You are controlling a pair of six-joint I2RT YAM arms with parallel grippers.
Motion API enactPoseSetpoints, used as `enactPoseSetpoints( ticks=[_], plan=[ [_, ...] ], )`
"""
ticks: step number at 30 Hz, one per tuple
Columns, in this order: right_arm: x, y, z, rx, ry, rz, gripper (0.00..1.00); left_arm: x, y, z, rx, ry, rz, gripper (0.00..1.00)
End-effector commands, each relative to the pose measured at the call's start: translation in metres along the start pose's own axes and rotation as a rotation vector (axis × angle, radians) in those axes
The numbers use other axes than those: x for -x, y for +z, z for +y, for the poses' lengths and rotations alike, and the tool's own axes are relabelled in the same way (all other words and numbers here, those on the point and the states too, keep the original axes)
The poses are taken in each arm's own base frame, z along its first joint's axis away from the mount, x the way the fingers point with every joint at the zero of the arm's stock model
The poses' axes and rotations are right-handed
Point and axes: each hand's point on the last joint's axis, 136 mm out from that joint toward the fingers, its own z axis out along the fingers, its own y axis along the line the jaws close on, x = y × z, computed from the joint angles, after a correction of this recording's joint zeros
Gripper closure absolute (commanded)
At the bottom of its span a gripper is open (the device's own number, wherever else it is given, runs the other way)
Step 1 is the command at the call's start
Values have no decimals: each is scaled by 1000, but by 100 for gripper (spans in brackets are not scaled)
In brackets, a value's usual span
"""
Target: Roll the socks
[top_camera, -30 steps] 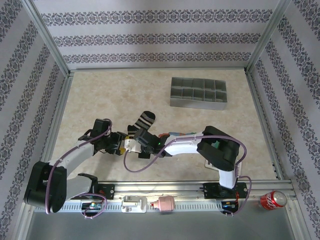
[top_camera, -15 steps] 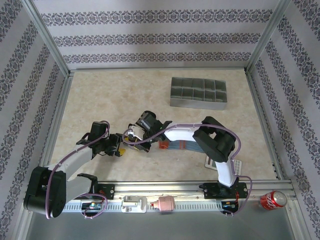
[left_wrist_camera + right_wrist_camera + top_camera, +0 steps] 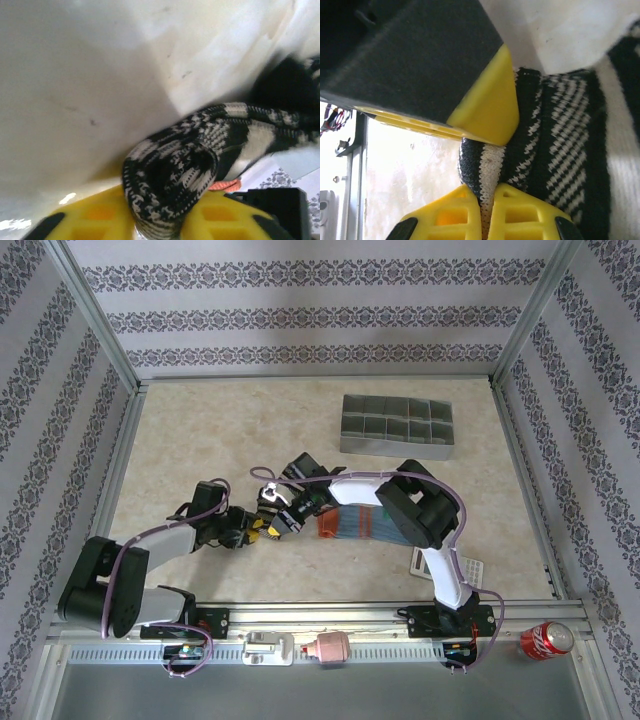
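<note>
The black sock with beige stripes [image 3: 268,502] is bunched into a roll between the two grippers at the table's middle left. In the left wrist view the rolled end [image 3: 172,175] sits between the yellow fingers [image 3: 95,220], with my left gripper [image 3: 167,222] closing on it. My right gripper [image 3: 487,212] is shut on a folded edge of the same sock [image 3: 560,135]; the left gripper's yellow fingertip [image 3: 490,110] presses it from above. From the top, the left gripper [image 3: 253,528] and right gripper [image 3: 280,518] meet tip to tip. The blue-teal sock [image 3: 352,523] lies flat under the right arm, orange cuff [image 3: 325,526] leftward.
A grey divided organizer tray [image 3: 397,425] stands at the back right. A grey calculator [image 3: 470,567] lies partly under the right arm near the front. A red can [image 3: 545,640] rests outside the frame at the front right.
The right gripper swung back and to the right over the black sock, whose end no longer sticks out. The sock is now bundled between both grippers, and the blue-teal sock is uncovered.
</note>
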Motion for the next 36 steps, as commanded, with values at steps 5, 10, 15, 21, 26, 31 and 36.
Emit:
enactPoseSetpoints(
  ticks=[5,10,15,21,26,31,36],
  plan=[
    [-46,-6,-3,-187,-39,112,79,-8,-4,46,184,-66,2,100],
    [-18,-39,26,-516,-500,-18,48,-18,-22,58,243,-94,1,100],
    [-21,-32,42,-726,-768,51,42,-21,-27,65,251,-127,-7,100],
    [-20,2,49,-845,-983,122,41,-18,-25,65,261,-134,-13,100],
    [-7,18,42,-914,-1050,143,44,-18,-23,65,268,-129,-9,100],
    [-3,29,33,-921,-1062,168,65,-17,-22,65,269,-128,-6,100],
    [-20,33,20,-878,-979,214,95,-17,-22,63,256,-124,-7,100]
  ],
)
